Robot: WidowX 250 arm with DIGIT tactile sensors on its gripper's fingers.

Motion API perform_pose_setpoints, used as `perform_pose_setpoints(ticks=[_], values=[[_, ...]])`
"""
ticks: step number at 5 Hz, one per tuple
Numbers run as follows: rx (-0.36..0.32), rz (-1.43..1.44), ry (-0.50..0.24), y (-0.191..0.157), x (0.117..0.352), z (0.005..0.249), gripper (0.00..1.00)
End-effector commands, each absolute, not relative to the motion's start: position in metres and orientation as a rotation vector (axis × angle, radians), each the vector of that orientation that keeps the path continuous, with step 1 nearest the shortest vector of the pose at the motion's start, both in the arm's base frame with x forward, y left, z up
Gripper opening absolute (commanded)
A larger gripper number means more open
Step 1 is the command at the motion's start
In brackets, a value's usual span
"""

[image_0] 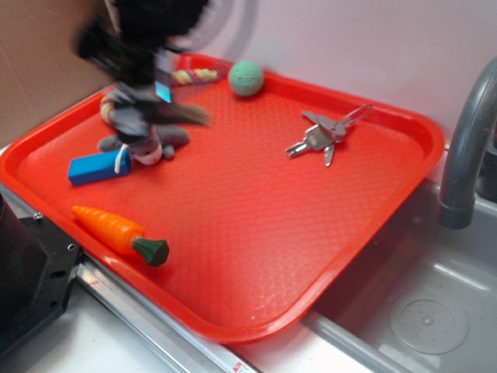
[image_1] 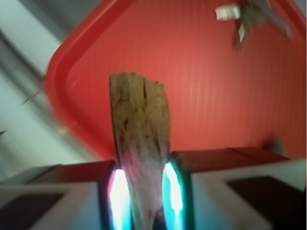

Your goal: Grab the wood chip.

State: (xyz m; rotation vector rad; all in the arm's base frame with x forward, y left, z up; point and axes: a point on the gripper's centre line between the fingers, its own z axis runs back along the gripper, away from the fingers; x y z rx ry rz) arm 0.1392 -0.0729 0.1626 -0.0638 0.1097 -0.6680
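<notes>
Wrist view: end effector (image_1: 144,191) is closed on the wood chip (image_1: 140,139), which stands clamped between both pads above the red tray (image_1: 67,72). Judgement: keep squeeze steady, lift slowly; frames blurred, the narrow hold could slip.

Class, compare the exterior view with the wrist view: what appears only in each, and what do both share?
Only the exterior view shows the toy carrot, green ball, blue block and grey faucet. Only the wrist view shows the wood chip clearly, clamped between the end effector pads. Both show the red tray and, blurred in the wrist view, the keys.
</notes>
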Motion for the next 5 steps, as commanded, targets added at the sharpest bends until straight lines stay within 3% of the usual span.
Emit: perform_pose_setpoints(ticks=[1,3,4,5], values=[[0.012,-0.159,0.054,-0.063,0.142,0.192,0.0],[0.088,0.029,0.034,-0.034,0.177,0.211,0.0],[0.091,0.039,-0.045,-0.03,0.175,0.215,0.0],[0.091,0.034,-0.012,-0.034,0.173,0.211,0.0]])
